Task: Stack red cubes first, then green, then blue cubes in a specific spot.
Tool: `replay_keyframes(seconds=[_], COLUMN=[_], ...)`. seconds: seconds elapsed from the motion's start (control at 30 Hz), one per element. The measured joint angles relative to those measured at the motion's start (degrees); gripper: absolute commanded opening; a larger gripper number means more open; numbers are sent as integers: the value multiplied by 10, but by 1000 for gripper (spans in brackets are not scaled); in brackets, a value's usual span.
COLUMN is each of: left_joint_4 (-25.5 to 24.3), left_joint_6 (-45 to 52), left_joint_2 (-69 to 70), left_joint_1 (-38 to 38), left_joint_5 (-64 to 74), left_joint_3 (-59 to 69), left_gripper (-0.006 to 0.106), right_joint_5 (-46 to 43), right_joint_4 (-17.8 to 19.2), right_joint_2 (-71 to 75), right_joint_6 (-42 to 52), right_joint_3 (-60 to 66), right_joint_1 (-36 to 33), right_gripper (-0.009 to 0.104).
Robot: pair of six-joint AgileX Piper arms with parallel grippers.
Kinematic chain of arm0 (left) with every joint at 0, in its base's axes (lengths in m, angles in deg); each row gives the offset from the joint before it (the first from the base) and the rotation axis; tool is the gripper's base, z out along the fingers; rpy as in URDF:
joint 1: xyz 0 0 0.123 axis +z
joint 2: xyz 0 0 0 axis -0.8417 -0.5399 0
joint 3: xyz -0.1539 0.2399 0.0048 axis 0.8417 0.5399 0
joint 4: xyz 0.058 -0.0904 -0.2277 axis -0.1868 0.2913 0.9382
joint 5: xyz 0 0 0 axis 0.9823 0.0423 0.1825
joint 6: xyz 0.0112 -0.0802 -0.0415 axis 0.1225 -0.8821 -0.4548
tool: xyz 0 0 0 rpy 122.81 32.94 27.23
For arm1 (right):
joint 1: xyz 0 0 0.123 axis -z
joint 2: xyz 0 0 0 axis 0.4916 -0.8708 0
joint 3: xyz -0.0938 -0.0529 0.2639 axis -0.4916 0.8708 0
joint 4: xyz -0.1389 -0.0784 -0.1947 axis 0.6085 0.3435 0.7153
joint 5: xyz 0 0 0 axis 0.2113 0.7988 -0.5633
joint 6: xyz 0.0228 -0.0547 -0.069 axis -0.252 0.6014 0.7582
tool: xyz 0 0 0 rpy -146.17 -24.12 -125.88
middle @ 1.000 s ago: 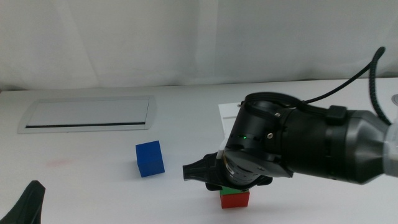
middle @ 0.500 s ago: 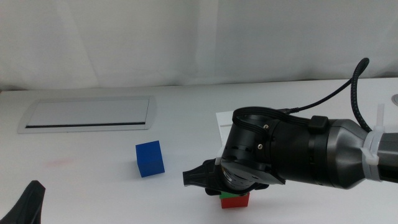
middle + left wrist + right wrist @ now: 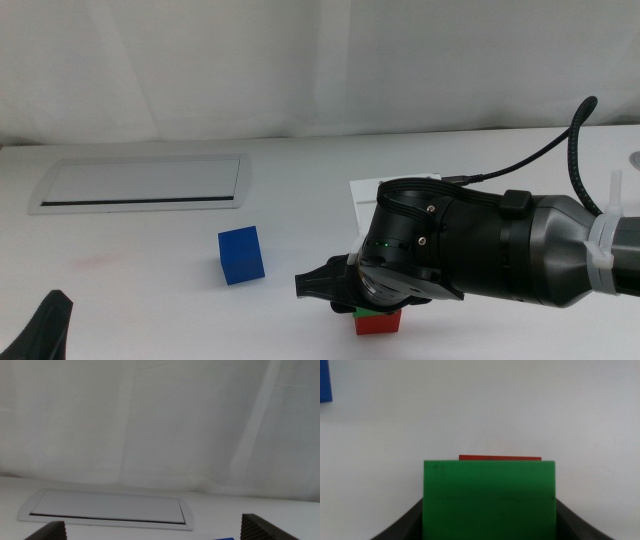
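The right gripper [image 3: 362, 305] sits low at the lower centre-right of the middle view, pinching the green cube [image 3: 489, 499] between its jaws, directly over the red cube [image 3: 378, 321]. Compared with a second ago the arm has dropped and settled: half a second ago and now the pose is almost identical, so the descent looks finished. In the right wrist view only a thin red strip [image 3: 500, 458] shows past the green top, which suggests the cubes are roughly aligned and release is likely next. The blue cube [image 3: 241, 255] waits left of centre on the desk [image 3: 150, 280]. The left gripper [image 3: 40, 330] idles, spread, at the lower left corner.
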Motion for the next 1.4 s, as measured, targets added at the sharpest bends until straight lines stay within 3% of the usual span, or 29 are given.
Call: replay_keyframes(seconds=[0.17,0.27,0.37,0.4,0.43,0.53,1.0,1.4], left_joint_4=[0,0,0,0,0,0,0,0], left_joint_6=[0,0,0,0,0,0,0,0], left_joint_2=[0,0,0,0,0,0,0,0], left_joint_1=[0,0,0,0,0,0,0,0], left_joint_5=[0,0,0,0,0,0,0,0], left_joint_3=[0,0,0,0,0,0,0,0], left_gripper=[86,86,86,86,86,86,86,86], right_joint_5=[2,6,6,7,7,20,49,43], right_joint_4=[2,5,7,7,8,8,22,37], right_joint_2=[0,0,0,0,0,-3,-2,108], right_joint_6=[-2,-2,-2,-2,-2,-2,-2,28], right_joint_3=[0,0,0,0,0,4,5,6], right_joint_1=[0,0,0,0,0,0,4,13], right_gripper=[-1,6,37,57,67,84,84,84])
